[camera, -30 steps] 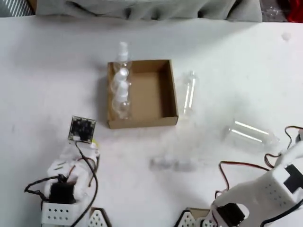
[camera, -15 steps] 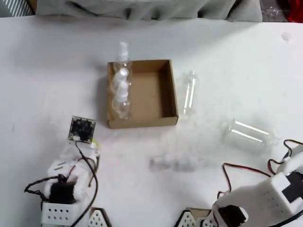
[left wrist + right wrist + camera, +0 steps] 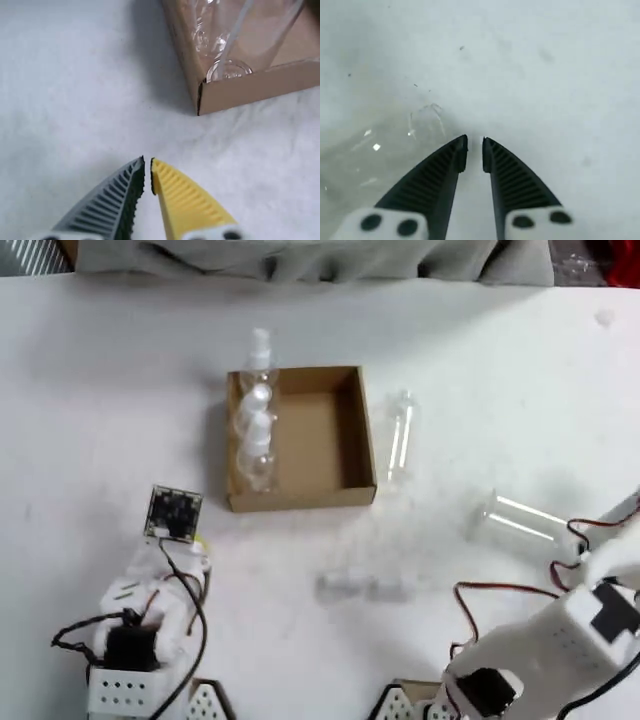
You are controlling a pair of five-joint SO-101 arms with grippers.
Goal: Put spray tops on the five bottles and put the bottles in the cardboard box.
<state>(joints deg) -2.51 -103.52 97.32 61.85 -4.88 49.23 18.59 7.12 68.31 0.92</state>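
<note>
Both grippers closed and empty over the table, with bottles lying outside the box.

The white table [image 3: 120, 400] carries the cardboard box [image 3: 310, 440], which sits just ahead of the left gripper [image 3: 147, 170]. That gripper's grey and yellow fingers meet at the tips with nothing between them, and the box's near corner lies a little off to one side. A boxed bottle [image 3: 256, 435] lies along the box wall on that gripper's side (its clear base shows in the left wrist view; I cannot tell whether more than one lies there). The right gripper [image 3: 474, 145] hangs low over the table, its black fingers all but shut on nothing, with a loose bottle [image 3: 520, 520] lying just beside it. A bare bottle [image 3: 399, 435] lies well to the left of that gripper, next to the box's outer wall. The spray tops [image 3: 365, 588] lie on the table between the two grippers, too blurred to count.
</note>
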